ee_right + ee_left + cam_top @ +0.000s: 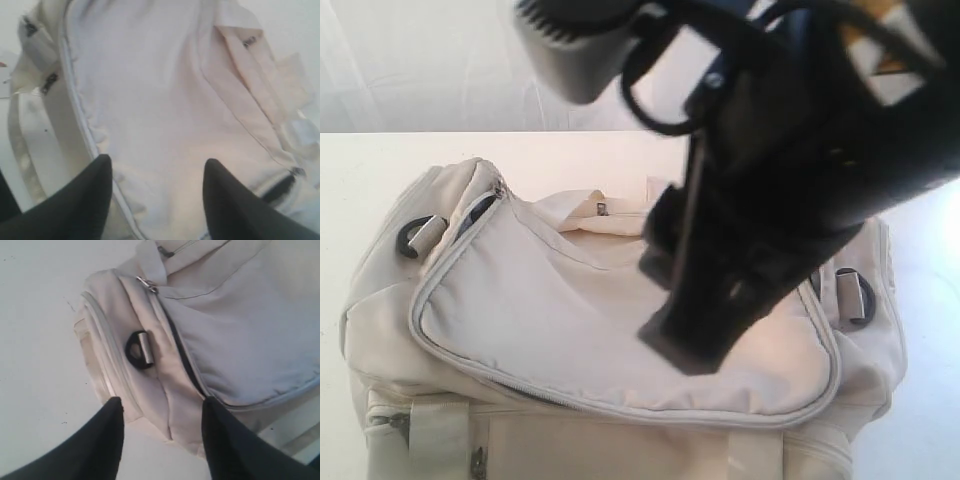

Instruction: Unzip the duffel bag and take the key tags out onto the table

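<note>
Status: duffel bag (550, 330) is sat on the tabletop (360, 170), roughly centred in the exterior view.
- Zipper (182, 352) is seen parted at the bag's left end, as a dark slit beside the D-ring (137, 350). A dark gap is also visible along the front edge.
- How far round it is undone on the right cannot be told, because that side is masked by the arm.
- Top flap (150, 100) is laid flat over the opening, not folded back.
- Key tags are not seen in any view and are judged to be inside.
- Left tool (162, 440) is spread, nothing held, hung over the bag's left end.
- Right tool (157, 200) is spread, nothing held, above the flap.

Judged: unzip at least partly done; flap lift and tag removal not yet done.
</note>
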Controlling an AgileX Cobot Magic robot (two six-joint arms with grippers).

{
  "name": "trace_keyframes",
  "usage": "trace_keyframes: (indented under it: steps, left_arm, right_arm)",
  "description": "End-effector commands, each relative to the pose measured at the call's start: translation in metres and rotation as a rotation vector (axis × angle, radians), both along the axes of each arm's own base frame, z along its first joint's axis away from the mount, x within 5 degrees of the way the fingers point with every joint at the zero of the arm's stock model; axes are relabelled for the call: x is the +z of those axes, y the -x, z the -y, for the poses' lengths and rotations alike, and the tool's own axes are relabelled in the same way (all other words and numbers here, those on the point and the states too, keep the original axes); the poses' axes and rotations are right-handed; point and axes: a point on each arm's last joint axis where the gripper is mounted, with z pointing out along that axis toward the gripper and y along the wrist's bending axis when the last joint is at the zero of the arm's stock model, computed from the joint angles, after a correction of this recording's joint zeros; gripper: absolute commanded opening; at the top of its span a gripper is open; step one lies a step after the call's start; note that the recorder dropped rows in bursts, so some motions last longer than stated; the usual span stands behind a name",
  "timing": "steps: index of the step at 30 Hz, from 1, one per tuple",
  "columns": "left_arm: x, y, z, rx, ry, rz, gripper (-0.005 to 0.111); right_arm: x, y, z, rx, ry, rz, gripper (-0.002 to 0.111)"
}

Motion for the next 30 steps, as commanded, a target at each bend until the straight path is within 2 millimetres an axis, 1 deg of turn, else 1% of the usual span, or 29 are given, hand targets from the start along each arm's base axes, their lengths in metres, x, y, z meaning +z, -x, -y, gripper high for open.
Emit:
trace_keyframes:
  steps: [1,3,4,5,7,8,9,11,12,13,17,19,21,22,23,24,25,27,28,29,30]
  left_arm:
    - [-0.012,0.060,-0.001,-0.031,0.028,-0.009,0.046]
    - [-0.020,0.077,-0.002,-0.032,0.029,0.010,0.043]
    - [-0.025,0.084,-0.002,-0.032,0.029,0.013,0.041]
    - [-0.030,0.089,-0.003,-0.032,0.029,0.013,0.040]
    - [-0.043,0.098,-0.003,-0.032,0.028,-0.001,0.037]
    - [-0.049,0.099,-0.003,-0.031,0.027,-0.012,0.035]
    - [-0.058,0.101,-0.004,-0.031,0.026,-0.034,0.029]
    - [-0.069,0.095,-0.003,-0.032,0.027,-0.018,0.017]
    - [-0.073,0.090,-0.002,-0.048,0.027,0.013,0.006]
    - [-0.079,0.085,-0.001,-0.066,0.021,0.035,0.000]
    - [-0.086,0.061,0.003,-0.117,0.020,0.182,0.000]
    - [-0.086,0.052,0.005,-0.114,0.046,0.209,0.000]
    - [-0.087,0.047,0.008,-0.122,0.077,0.193,0.000]
    - [-0.090,0.047,0.011,-0.152,0.079,0.152,0.000]
    - [-0.091,0.049,0.012,-0.174,0.078,0.127,0.000]
    - [-0.094,0.054,0.015,-0.215,0.074,0.084,0.000]
    - [-0.095,0.057,0.016,-0.236,0.071,0.063,0.000]
    - [-0.096,0.059,0.017,-0.270,0.062,0.053,0.000]
    - [-0.097,0.059,0.018,-0.281,0.057,0.060,0.000]
    - [-0.098,0.057,0.018,-0.280,0.053,0.071,0.000]
    - [-0.102,0.056,0.018,-0.279,0.049,0.076,0.000]
  right_arm:
    - [0.012,0.007,0.035,-0.162,-0.006,0.105,0.037]
    - [0.012,0.009,0.045,-0.204,-0.006,0.140,0.028]
    - [0.013,0.012,0.052,-0.221,-0.014,0.154,0.021]
    - [0.011,0.014,0.055,-0.233,-0.013,0.160,0.016]
    - [0.008,0.019,0.063,-0.257,-0.032,0.155,0.002]
    - [0.006,0.021,0.066,-0.267,-0.042,0.152,0.000]
    - [0.004,0.023,0.069,-0.278,-0.049,0.146,0.000]
    - [-0.001,0.025,0.072,-0.287,-0.051,0.135,0.000]
    - [-0.004,0.026,0.073,-0.296,-0.054,0.127,0.000]
    - [-0.006,0.027,0.074,-0.301,-0.056,0.121,0.000]
    - [-0.008,0.029,0.074,-0.304,-0.068,0.101,0.000]
    - [-0.009,0.029,0.074,-0.303,-0.071,0.094,0.000]
    - [-0.009,0.031,0.072,-0.314,-0.096,0.065,0.000]
    - [-0.010,0.034,0.066,-0.290,-0.160,0.012,0.000]
    - [-0.011,0.035,0.060,-0.243,-0.173,0.000,0.000]
    - [-0.016,0.037,0.045,-0.105,-0.164,-0.052,0.000]
    - [-0.020,0.036,0.039,-0.080,-0.155,-0.085,0.000]
    - [-0.031,0.028,0.025,-0.074,-0.106,-0.126,0.000]
    - [-0.043,0.018,0.012,-0.052,-0.040,-0.136,0.000]
    - [-0.051,0.011,0.003,-0.024,-0.001,-0.136,0.000]
    - [-0.061,0.004,-0.009,0.034,0.036,-0.133,0.000]
